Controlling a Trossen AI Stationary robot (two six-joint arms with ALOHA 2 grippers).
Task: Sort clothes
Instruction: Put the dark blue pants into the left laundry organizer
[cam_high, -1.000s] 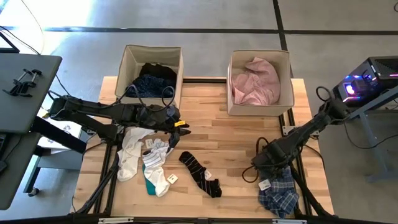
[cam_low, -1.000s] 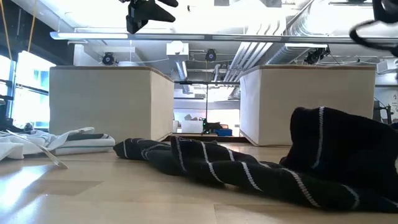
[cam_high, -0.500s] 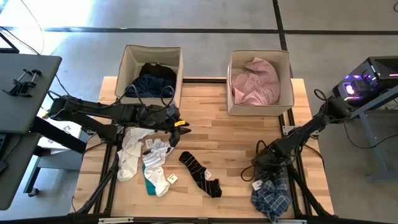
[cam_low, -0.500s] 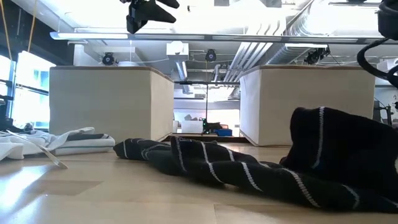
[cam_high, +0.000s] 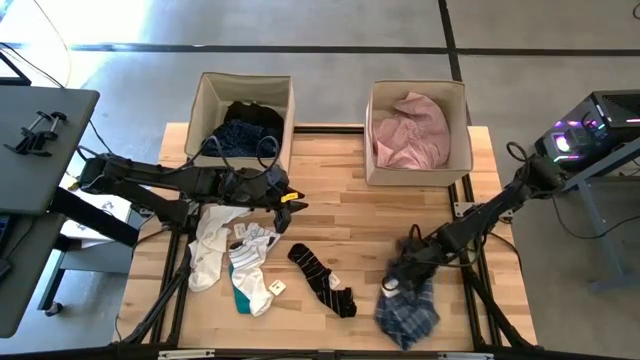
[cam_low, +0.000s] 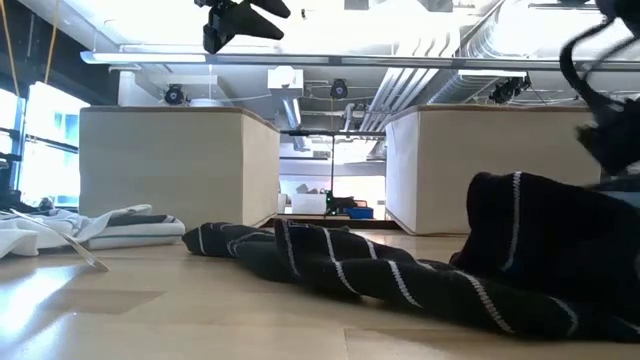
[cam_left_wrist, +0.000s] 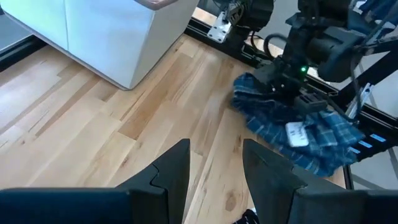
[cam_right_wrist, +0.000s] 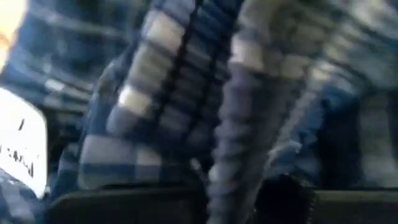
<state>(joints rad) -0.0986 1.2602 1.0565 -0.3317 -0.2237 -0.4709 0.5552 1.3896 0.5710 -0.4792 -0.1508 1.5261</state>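
My right gripper is shut on the blue-white plaid shirt near the table's front edge, right of middle; both also show in the left wrist view, the gripper above the shirt. My left gripper is open and empty above the table, near the left beige box. Black striped socks lie mid-table. White and teal socks lie at the front left. A navy dotted shirt and a black garment lie in the left box. A pale pink shirt lies in the right box. My right gripper holds the plaid shirt by a bunched part at its upper end, coming from above at a slant. The cloth fills the right wrist view and hides the fingertips. The rest of the shirt trails below the gripper onto the table, slack.
The two beige boxes stand at the table's far edge. Bare wood lies between them and the socks. In the low view the striped socks fill the foreground. A black frame rail runs along the table's right side.
My right gripper has moved toward the table's left edge with the plaid shirt. The shirt has been drawn from the front right corner toward the middle of the front edge and has bunched up under the gripper.
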